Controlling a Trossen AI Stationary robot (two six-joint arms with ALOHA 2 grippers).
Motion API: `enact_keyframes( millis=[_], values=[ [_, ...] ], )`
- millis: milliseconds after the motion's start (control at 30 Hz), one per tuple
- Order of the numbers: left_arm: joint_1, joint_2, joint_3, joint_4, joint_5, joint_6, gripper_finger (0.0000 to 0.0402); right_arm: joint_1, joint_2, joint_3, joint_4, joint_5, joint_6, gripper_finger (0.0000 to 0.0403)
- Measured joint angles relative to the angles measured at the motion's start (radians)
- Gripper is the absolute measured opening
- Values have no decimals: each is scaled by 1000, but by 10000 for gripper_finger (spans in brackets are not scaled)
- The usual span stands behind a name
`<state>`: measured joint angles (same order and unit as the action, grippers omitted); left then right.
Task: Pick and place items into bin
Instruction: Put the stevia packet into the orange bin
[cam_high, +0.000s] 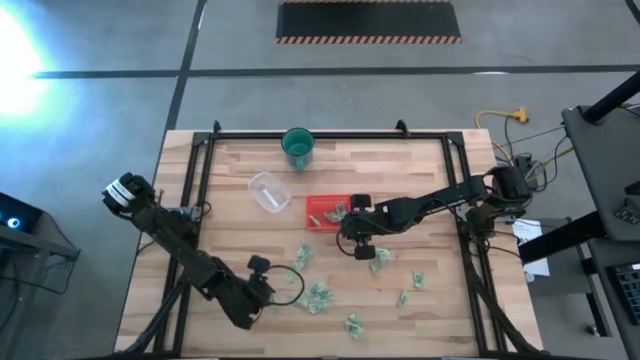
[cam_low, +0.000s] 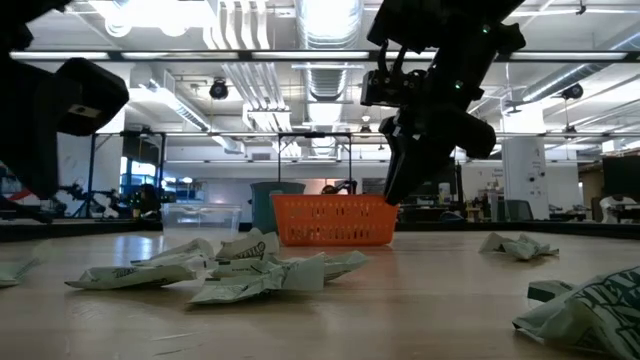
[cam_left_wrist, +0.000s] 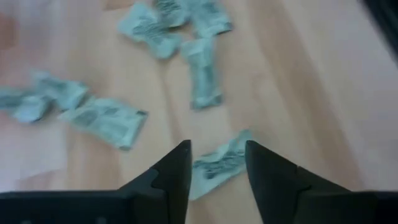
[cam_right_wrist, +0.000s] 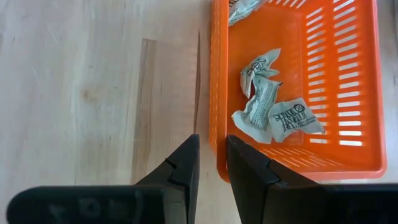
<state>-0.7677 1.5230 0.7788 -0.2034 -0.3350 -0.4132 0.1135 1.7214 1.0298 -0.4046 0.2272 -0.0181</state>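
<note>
While my right claw (cam_right_wrist: 210, 163) grips the bin's (cam_right_wrist: 216, 93) rim, my left claw (cam_left_wrist: 216, 163) straddles, spread, one wrapper (cam_left_wrist: 219, 163) lying crosswise near the surface's front edge.

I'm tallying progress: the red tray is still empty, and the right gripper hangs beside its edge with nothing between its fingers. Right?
Not quite. The red tray is not empty: the right wrist view shows several pale-green wrappers already lying in it. The rest is wrong too: the right gripper has the tray's edge between its fingers.
</note>
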Motion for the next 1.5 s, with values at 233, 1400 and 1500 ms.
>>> enact_keyframes(
  millis=[233, 1400, 1500],
  values=[
    [3, 84, -1, 52, 26, 57, 213, 0, 0, 0, 3, 0, 0, 68],
    [8, 128, 0, 46, 76, 62, 47, 0, 0, -15, 27, 0, 0, 68],
    [12, 127, 0, 38, 78, 54, 24, 0, 0, -15, 29, 0, 0, 68]
  ],
)
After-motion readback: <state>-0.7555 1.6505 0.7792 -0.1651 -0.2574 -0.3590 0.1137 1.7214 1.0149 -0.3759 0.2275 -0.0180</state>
